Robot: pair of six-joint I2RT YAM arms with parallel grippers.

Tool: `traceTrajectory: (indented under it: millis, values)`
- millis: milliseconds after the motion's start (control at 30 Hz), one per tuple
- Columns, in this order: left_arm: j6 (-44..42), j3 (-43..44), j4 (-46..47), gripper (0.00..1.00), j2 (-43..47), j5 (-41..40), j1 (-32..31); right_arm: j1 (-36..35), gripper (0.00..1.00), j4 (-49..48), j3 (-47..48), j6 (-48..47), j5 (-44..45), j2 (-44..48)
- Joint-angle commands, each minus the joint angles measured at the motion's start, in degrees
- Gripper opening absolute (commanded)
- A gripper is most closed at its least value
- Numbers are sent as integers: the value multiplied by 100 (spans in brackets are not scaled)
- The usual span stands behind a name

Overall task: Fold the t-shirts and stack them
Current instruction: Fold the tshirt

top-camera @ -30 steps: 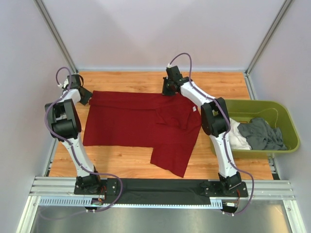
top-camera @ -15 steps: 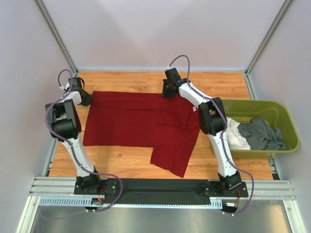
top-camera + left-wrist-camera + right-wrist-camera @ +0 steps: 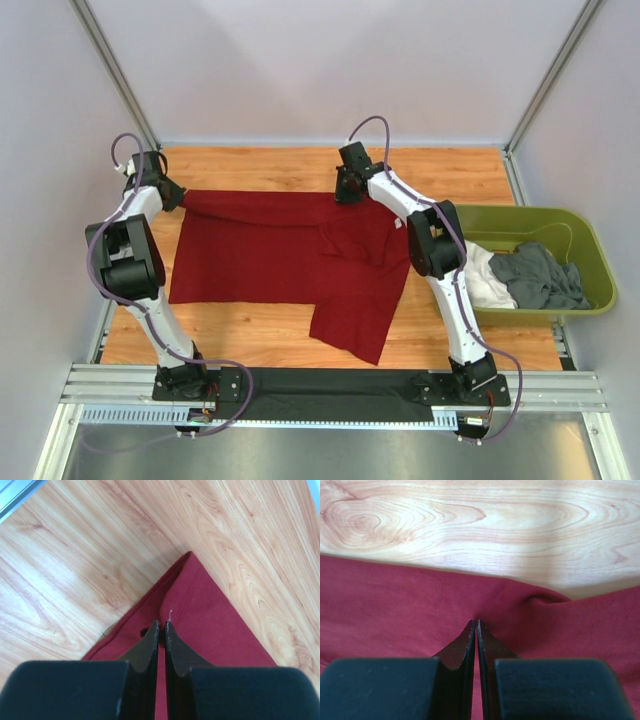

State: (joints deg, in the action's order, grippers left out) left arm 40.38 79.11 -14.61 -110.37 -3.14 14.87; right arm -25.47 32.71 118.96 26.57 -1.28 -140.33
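Note:
The dark red t-shirt (image 3: 285,252) lies spread on the wooden table, one sleeve reaching toward the near edge. My left gripper (image 3: 172,196) is shut on its far left corner (image 3: 190,610), jaws pinched on the cloth. My right gripper (image 3: 345,190) is shut on its far edge (image 3: 485,605), where the cloth puckers into a small fold. A small white neck label (image 3: 399,224) shows at the shirt's right side. The white t-shirt (image 3: 488,280) and the dark grey t-shirt (image 3: 540,275) lie bunched in the tub.
An olive-green plastic tub (image 3: 585,240) stands at the right edge of the table. Grey walls enclose the table at the back and sides. A metal rail (image 3: 330,385) with a dark strip runs along the near edge by the arm bases.
My left gripper has shut on the shirt corner and risen a little. My right gripper has moved down slightly.

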Motion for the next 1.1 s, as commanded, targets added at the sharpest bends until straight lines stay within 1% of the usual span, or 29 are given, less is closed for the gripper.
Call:
traceTrajectory:
  millis: [0,67,233,267,367,400,467,633,700,767,867,933,1067]
  values:
    - [-180,25,-147,10,305,-82,42,-1,5,-2,242,15,119,-64]
    - [-162,8,-287,12,349,-117,42,-1,6,-1,242,6,119,-64]
    - [-109,-132,-551,24,411,-222,42,-1,6,7,242,6,119,-99]
    - [-101,-159,-639,31,428,-257,42,-1,6,16,242,-2,119,-108]
    - [-92,-264,-736,41,472,-415,42,7,6,25,242,-20,119,-117]
    - [-100,-273,-780,49,464,-459,42,-1,6,34,242,-20,119,-117]
    - [-136,-230,-859,52,428,-495,42,-1,6,34,260,-37,119,-126]
    - [-293,-221,-631,51,490,-109,51,-1,6,78,268,-73,295,-135]
    - [-364,-194,-552,47,437,-55,42,-1,6,87,268,-73,304,-135]
    - [-373,-98,-630,38,271,-64,42,-1,6,87,277,-64,295,-144]
    - [-321,-18,-797,33,95,67,42,-1,6,95,295,-64,312,-135]
    - [-268,-132,-772,32,68,76,42,-1,6,95,303,-73,312,-144]
    - [-259,-142,-605,34,-37,24,42,-1,6,113,303,-73,312,-135]
